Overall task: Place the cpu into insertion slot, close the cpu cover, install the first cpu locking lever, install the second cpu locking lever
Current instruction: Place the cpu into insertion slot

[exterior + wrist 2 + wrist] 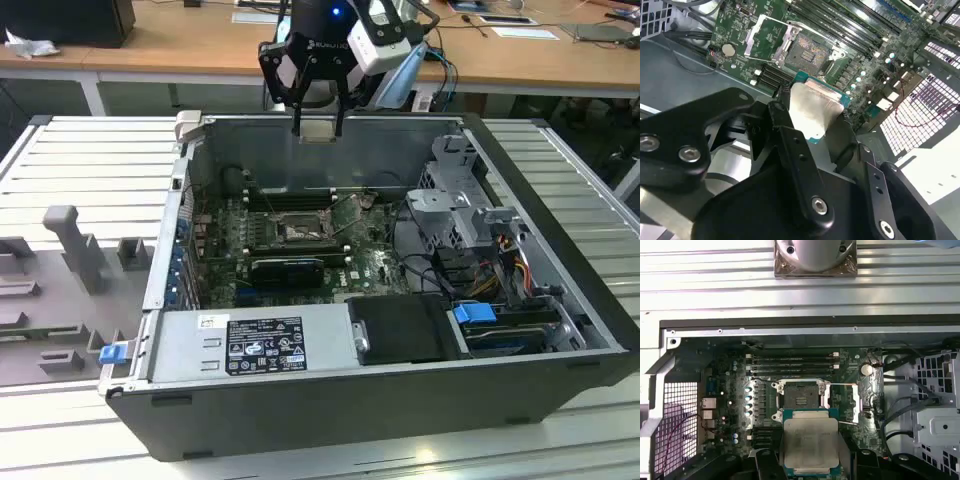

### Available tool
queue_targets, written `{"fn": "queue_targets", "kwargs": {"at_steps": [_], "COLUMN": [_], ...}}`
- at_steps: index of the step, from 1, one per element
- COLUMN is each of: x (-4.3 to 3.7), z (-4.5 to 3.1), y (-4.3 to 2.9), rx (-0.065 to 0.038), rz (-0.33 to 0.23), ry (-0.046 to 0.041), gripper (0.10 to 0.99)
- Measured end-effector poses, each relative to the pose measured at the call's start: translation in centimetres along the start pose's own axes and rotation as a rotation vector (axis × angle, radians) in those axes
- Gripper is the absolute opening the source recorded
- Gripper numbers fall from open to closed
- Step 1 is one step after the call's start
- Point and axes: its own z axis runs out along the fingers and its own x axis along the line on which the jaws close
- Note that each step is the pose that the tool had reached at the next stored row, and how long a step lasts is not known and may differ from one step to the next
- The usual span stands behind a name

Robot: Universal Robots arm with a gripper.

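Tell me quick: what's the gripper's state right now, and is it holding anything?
The gripper: shut on the cpu, which is not yet in the insertion slot.

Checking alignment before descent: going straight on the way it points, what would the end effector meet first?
Probably the insertion slot: the cpu held by the end effector looks lined up with it in the first wrist view, though depth is unclear.

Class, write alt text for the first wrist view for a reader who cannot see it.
The pincer holds the cpu over an open computer case. The empty insertion slot sits on the green board inside.
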Motion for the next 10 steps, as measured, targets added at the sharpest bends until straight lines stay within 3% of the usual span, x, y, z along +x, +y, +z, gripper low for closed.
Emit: {"fn": "queue_targets", "kwargs": {"at_steps": [10], "x": [0.0], "z": [0.06], "y": [-0.01], "rx": [-0.002], "rz": [0.122], "ry": [-0.011], "gripper": [0.529]}}
